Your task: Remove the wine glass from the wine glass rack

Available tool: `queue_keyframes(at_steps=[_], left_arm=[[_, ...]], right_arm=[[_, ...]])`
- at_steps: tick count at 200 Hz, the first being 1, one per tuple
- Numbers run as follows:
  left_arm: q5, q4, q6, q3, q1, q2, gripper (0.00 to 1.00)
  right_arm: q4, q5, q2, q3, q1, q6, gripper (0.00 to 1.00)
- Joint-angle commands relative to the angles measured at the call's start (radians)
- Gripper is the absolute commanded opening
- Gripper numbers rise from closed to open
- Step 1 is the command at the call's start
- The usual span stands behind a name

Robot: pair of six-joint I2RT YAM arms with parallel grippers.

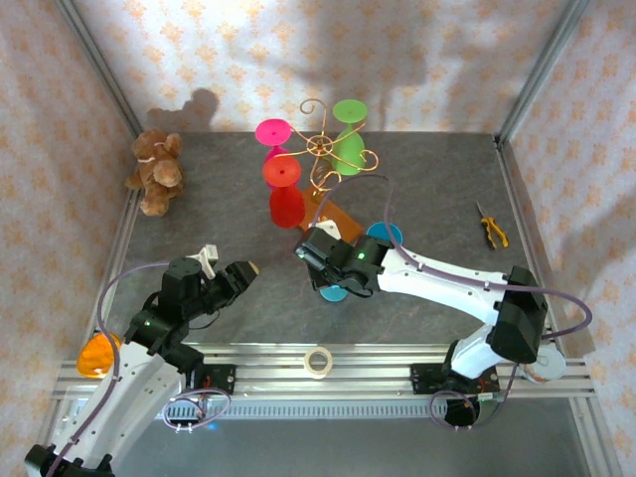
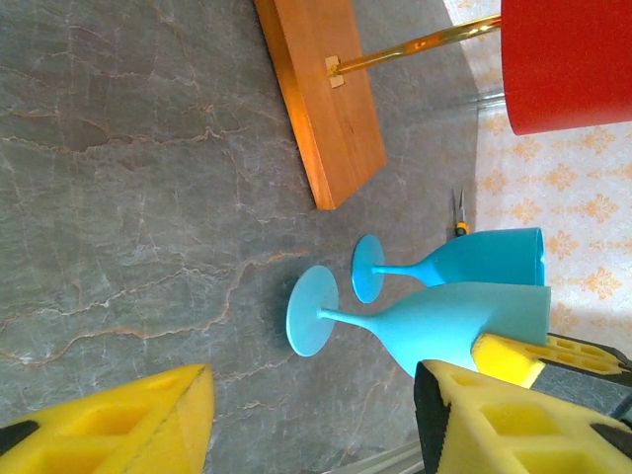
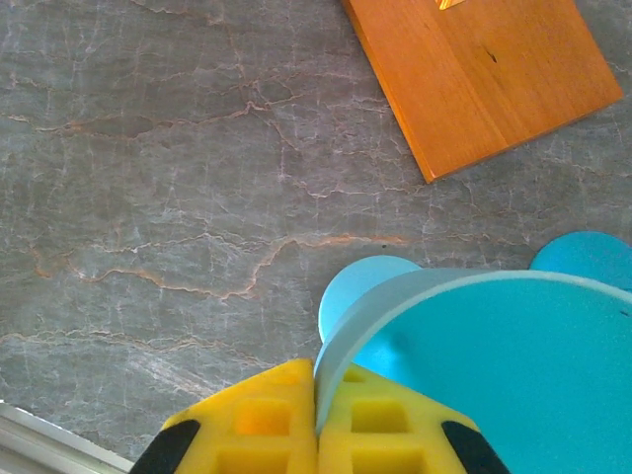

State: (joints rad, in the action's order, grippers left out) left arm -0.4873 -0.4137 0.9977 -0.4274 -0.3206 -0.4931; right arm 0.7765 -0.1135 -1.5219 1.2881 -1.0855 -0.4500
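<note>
The right gripper [image 3: 316, 383] is pinched tight on the rim of an upright blue wine glass [image 3: 494, 375] at the lower right of its wrist view. The left gripper [image 2: 311, 390] is partly open and empty. The wine glass rack [image 1: 320, 146] stands at the upper centre of the top view.

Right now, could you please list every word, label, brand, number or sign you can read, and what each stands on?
None: no readable text in any view.
The wine glass rack, its wooden base, the blue wine glass, the teddy bear, the pliers and the tape roll show no legible print; the wallpaper shows only a floral pattern.
</note>
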Motion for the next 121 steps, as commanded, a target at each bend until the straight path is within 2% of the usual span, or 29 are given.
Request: queue_keyframes(at_steps=[1, 45, 121], left_arm=[[0.032, -0.014, -0.019, -0.025, 0.004, 0.008, 0.56], [0.033, -0.016, -0.020, -0.024, 0.004, 0.008, 0.56], [0.035, -0.022, -0.025, -0.029, 0.005, 0.008, 0.56]], right_arm=[[-0.011, -0.044, -0.020, -0.003, 0.006, -0.015, 0.00], [-0.012, -0.046, -0.027, -0.003, 0.007, -0.019, 0.01], [-0.006, -0.049, -0.043, 0.012, 0.006, -0.022, 0.13]])
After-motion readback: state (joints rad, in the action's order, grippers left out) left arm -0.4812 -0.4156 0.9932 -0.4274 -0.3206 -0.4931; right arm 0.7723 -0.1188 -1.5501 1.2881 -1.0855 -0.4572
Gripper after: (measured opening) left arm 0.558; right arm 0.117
